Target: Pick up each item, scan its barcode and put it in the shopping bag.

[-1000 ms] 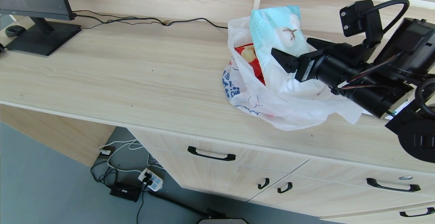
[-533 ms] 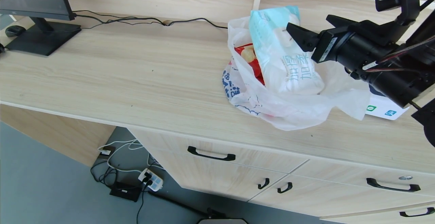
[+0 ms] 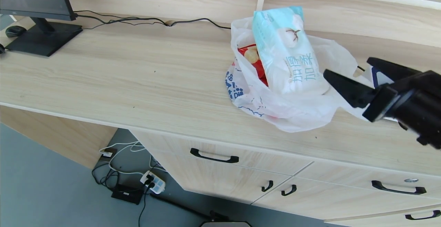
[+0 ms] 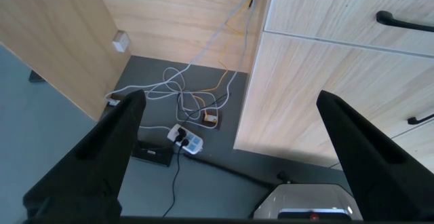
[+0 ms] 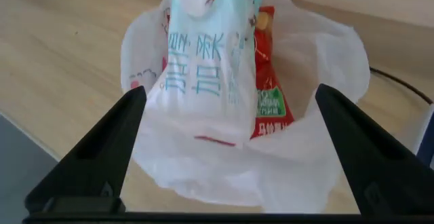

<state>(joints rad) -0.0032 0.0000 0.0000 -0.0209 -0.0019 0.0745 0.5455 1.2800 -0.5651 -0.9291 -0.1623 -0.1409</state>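
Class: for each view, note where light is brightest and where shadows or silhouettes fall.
Head view: even light; the shopping bag is brightest, casting barely any shadow on the counter. Right wrist view: the right gripper is a dark silhouette against the bag. Left wrist view: the left gripper is equally dark over a dim floor.

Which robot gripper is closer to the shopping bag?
Right. The right gripper is open beside the shopping bag on the counter; the left gripper is low by the drawers, away from it.

White shopping bag (image 3: 293,116) (blue print), teal-and-white pack (image 3: 286,54), red packet (image 3: 253,53).
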